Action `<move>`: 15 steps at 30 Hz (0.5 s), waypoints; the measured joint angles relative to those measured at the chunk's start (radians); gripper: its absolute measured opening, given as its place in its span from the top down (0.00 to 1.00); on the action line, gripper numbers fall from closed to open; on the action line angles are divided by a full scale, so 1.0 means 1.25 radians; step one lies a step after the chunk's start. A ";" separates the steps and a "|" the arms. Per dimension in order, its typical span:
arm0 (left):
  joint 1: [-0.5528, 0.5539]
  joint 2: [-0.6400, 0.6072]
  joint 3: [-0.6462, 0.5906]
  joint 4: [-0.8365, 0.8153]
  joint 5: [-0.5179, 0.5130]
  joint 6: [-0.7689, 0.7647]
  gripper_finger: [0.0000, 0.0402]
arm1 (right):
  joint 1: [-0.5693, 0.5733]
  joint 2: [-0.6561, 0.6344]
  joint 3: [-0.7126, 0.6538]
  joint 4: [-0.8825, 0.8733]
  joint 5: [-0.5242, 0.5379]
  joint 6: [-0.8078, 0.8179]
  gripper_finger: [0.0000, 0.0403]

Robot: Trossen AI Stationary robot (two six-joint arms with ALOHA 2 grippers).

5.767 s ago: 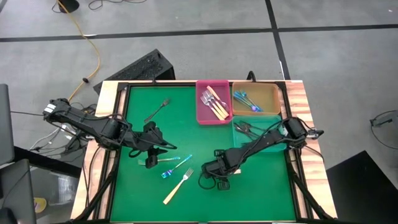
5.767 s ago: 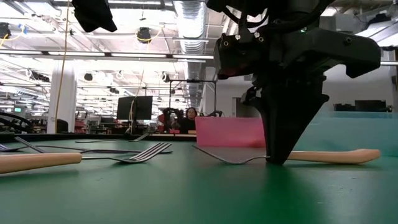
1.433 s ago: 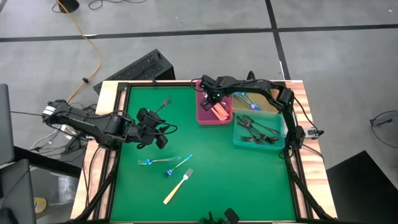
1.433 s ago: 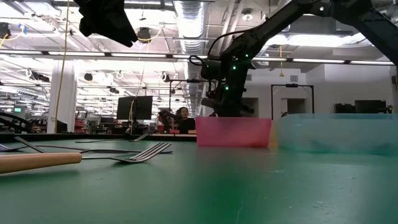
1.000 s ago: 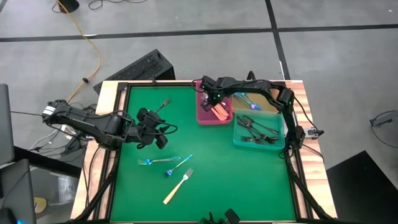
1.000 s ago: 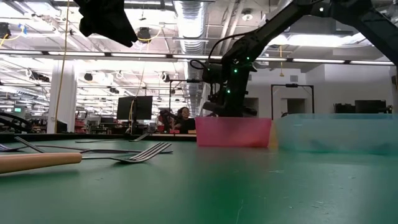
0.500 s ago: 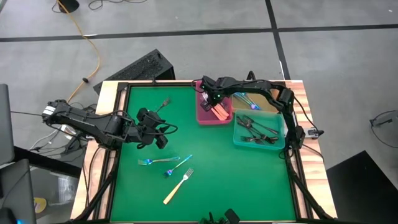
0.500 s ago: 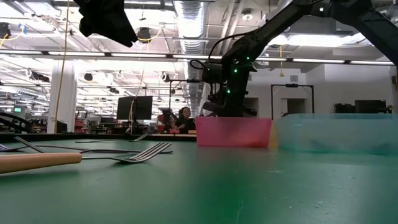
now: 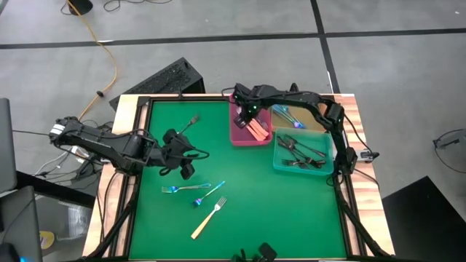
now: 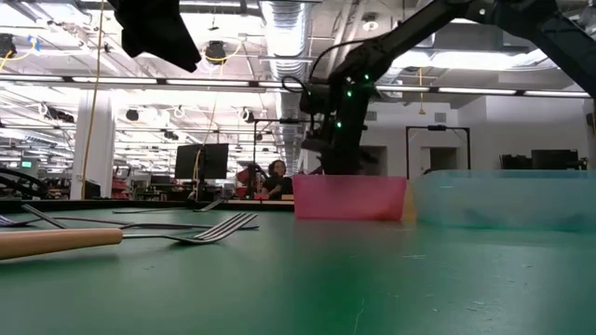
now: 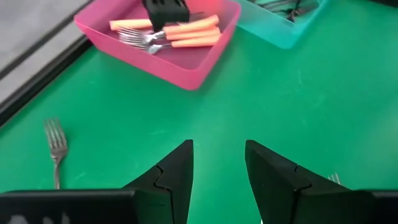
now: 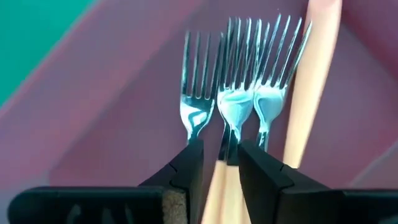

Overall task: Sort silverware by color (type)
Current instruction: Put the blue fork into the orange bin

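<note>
While the right gripper [image 9: 248, 109] hangs over the pink bin [image 9: 240, 135] at the table's far edge, it has lifted a little since half a second ago, and its fingers stand narrowly parted with nothing plainly held; the tan-handled fork it carried over now seems to lie among the tan-handled forks [image 12: 249, 99] in that bin. That delivery looks finished.

The left gripper [image 9: 186, 156] has edged toward the far side from its earlier spot, by the table's left edge, fingers [image 11: 168, 177] open and empty over bare green mat [image 9: 291, 211].

Four pieces are left loose on the table: a dark fork [image 9: 184, 128] toward the far-left corner, a blue fork [image 9: 175, 189] and a blue spoon [image 9: 209, 193] near the middle, and a tan-handled fork [image 9: 208, 218] just nearer the front edge. The teal bin [image 9: 277, 164] holds dark forks, the tan bin [image 9: 320, 105] blue ones, so sorting is well along but not done.
</note>
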 joint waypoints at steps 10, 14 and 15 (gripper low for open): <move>0.036 0.000 0.000 -0.042 0.116 0.002 0.68 | 0.015 0.000 0.188 -0.135 -0.003 -0.092 0.70; 0.077 0.000 0.000 -0.115 0.118 -0.145 0.68 | 0.023 0.000 0.283 -0.194 -0.004 -0.114 0.70; 0.088 0.000 0.000 -0.135 0.119 -0.166 0.68 | 0.026 0.000 0.308 -0.212 -0.004 -0.121 0.70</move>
